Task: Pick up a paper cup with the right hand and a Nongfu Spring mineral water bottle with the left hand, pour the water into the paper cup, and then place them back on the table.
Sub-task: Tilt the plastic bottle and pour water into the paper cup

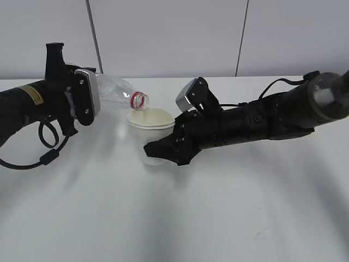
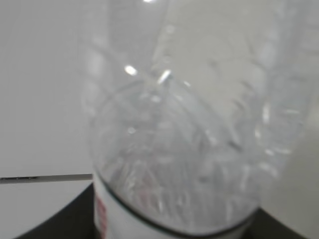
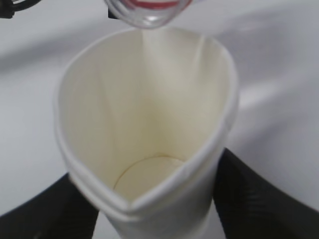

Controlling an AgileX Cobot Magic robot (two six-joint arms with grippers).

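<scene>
My left gripper [image 1: 82, 103] is shut on the clear bottle [image 1: 117, 94], which lies tilted almost flat, its red neck ring [image 1: 139, 100] and open mouth over the cup's rim. In the left wrist view the bottle [image 2: 189, 149] fills the frame, the label [image 2: 107, 214] at the bottom. My right gripper [image 1: 158, 148] is shut on the cream-white paper cup [image 1: 151, 131], held upright just above the white table [image 1: 174, 207]. In the right wrist view the cup [image 3: 144, 134] is squeezed to a point between the black fingers [image 3: 249, 194], with the bottle mouth [image 3: 147, 12] above its far rim. No stream of water is clear.
A grey wall with vertical seams [image 1: 94, 33] stands behind the table's far edge. The left arm's black cable [image 1: 46, 147] loops down below it. A faint mark [image 1: 260, 234] lies on the tabletop at the front right.
</scene>
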